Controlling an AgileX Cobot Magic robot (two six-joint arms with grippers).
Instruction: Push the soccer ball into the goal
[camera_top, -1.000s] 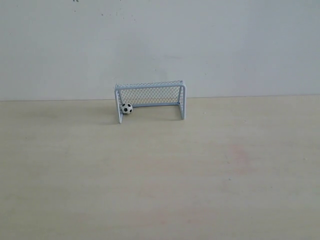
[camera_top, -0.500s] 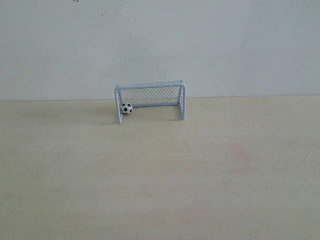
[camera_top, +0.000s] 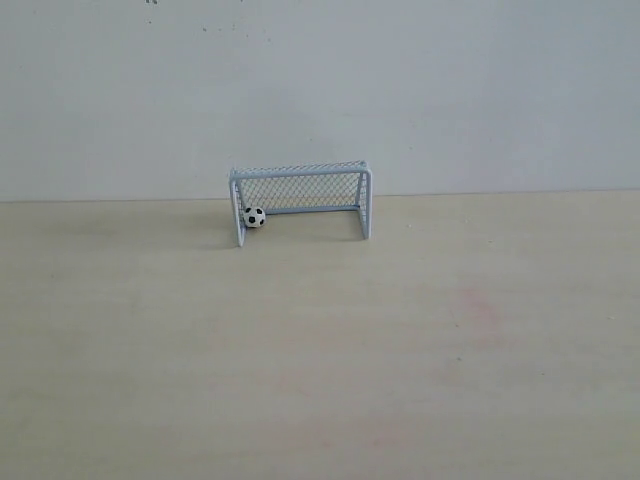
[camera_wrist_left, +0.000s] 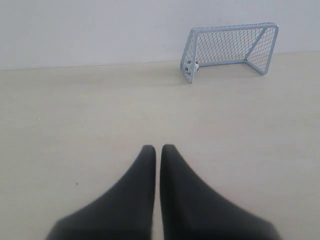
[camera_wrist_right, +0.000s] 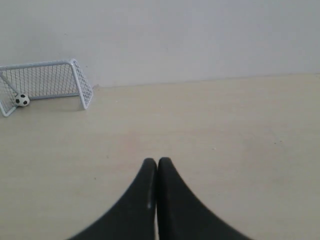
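Note:
The tiny black-and-white soccer ball (camera_top: 254, 216) rests inside the goal (camera_top: 300, 170) at its left post, by the back wall. The ball (camera_wrist_right: 21, 100) shows clearly within the goal frame (camera_wrist_right: 75, 67) in the right wrist view. In the left wrist view the goal (camera_wrist_left: 230, 29) hides most of the ball (camera_wrist_left: 190, 67) behind its near post. My left gripper (camera_wrist_left: 158, 148) is shut with nothing in it, far from the goal. Shut and holding nothing too, my right gripper (camera_wrist_right: 157, 160) is also far off. Neither arm shows in the exterior view.
A pale wooden table (camera_top: 320, 350) runs back to a plain white wall (camera_top: 320, 90). The goal stands close against that wall. Nothing else lies on the table.

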